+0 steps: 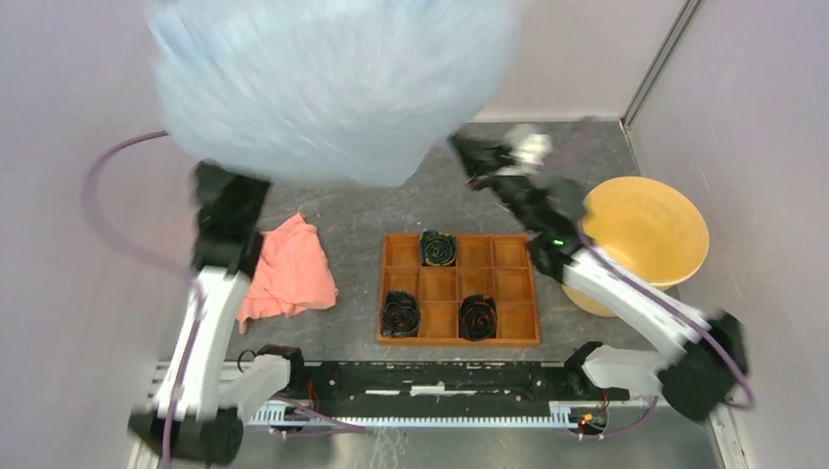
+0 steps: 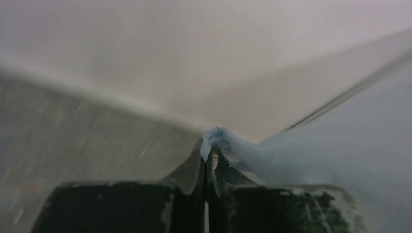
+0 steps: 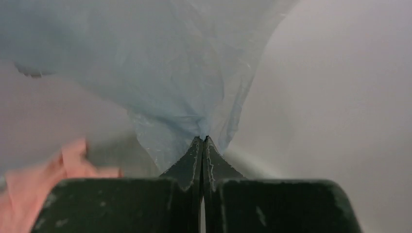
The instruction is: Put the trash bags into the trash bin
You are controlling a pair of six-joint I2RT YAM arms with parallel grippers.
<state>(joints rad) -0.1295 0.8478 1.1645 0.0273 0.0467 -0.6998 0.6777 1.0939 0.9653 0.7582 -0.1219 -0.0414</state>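
Observation:
The trash bag [image 1: 332,88] is a thin pale blue film, billowed wide and held high over the back of the table, blurred with motion. My left gripper [image 2: 208,145] is shut on a bunched corner of the bag [image 2: 216,135]; in the top view the bag hides its tips. My right gripper [image 3: 204,139] is shut on another edge of the bag [image 3: 145,63], and its tip [image 1: 461,147] meets the bag's right side. The trash bin [image 1: 645,234], a round yellow-tan bucket, stands on the table at the right, beside the right arm and to the right of the bag.
An orange compartmented tray [image 1: 458,337] with three dark rolled items lies in the middle. A salmon-pink cloth [image 1: 288,269] lies left of it. Walls close in at the back and right.

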